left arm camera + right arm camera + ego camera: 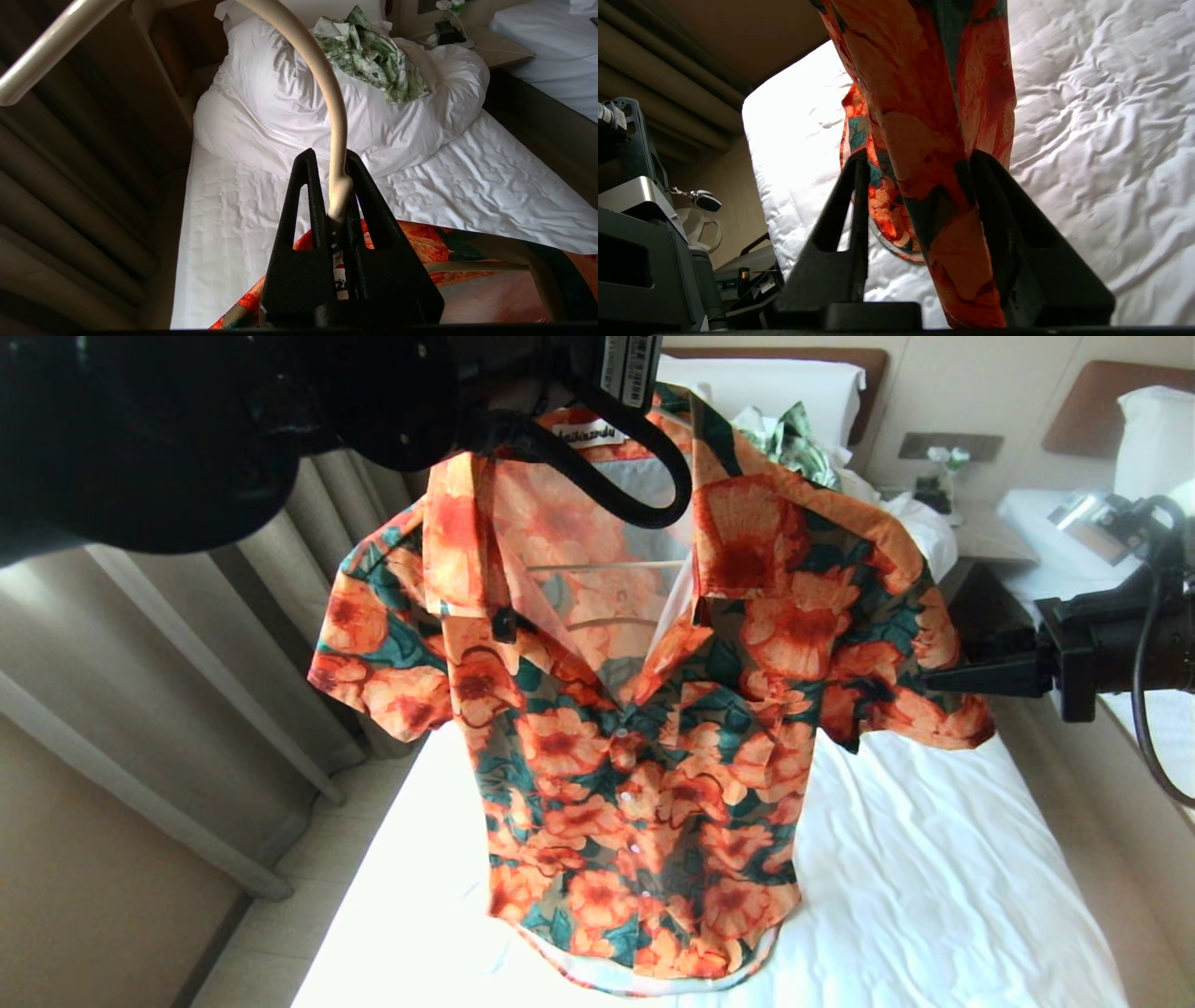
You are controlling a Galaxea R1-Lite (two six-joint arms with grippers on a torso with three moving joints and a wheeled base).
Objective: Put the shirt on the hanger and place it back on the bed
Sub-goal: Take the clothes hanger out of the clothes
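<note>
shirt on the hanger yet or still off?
On. The shirt hangs spread above the bed, the hanger visible inside its open collar.

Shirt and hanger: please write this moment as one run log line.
left end effector: shut on hanger | shirt: hanging above bed | right end effector: open around shirt sleeve

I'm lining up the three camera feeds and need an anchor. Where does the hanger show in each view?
Head view: the hanger shows faintly through the open collar of the shirt.
Left wrist view: its hook rises from the shut left gripper.
Right wrist view: not visible, only shirt fabric between the right gripper fingers.
Shared landmark: the bed.
</note>
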